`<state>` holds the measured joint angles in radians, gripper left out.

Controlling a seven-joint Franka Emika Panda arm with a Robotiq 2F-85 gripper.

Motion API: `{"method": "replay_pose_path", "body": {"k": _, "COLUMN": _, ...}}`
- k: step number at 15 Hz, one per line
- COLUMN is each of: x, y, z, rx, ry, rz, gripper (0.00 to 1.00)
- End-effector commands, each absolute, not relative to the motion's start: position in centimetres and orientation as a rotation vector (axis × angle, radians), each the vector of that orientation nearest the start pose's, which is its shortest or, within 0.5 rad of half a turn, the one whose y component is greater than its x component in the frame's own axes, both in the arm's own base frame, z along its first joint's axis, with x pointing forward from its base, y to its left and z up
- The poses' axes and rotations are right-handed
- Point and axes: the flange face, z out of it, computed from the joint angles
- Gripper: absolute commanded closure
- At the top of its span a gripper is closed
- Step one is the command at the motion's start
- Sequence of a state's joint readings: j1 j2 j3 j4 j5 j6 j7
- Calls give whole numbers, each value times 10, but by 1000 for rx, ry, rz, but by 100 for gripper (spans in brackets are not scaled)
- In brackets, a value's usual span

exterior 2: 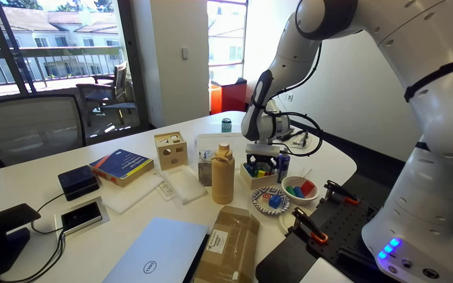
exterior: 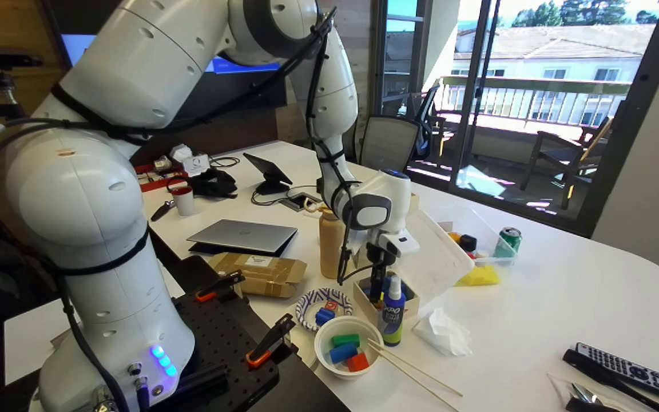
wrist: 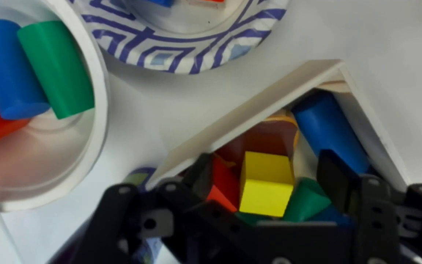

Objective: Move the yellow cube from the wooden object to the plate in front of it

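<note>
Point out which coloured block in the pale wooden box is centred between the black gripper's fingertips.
The small yellow cube, the one midway across the open gripper; the bright red block and blue cylinder lie off to opposite sides.

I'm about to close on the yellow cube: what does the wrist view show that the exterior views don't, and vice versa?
Only the wrist view: a dark red, orange-rimmed piece by the yellow cube in the wooden box; I can't make it out in either exterior view.
Only the exterior views: the laptop, tan bottle and cardboard package.
Shared: the hand, cube, box, patterned plate and white bowl.
</note>
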<state>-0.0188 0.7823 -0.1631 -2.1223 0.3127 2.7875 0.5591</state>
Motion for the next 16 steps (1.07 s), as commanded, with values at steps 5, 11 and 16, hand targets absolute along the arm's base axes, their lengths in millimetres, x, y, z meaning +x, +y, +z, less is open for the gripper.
{"method": "replay_pose_path", "body": {"k": 5, "x": 543, "y": -127, "z": 47, "rx": -2791, "ry": 1542, "rz": 63, "gripper": 0}}
{"method": "replay_pose_path", "body": {"k": 11, "x": 551, "y": -126, "z": 37, "rx": -2782, "ry": 1532, "rz": 72, "gripper": 0}}
{"method": "replay_pose_path", "body": {"k": 16, "x": 546, "y": -120, "z": 35, "rx": -2773, "ry": 1538, "rz": 88, "gripper": 0}}
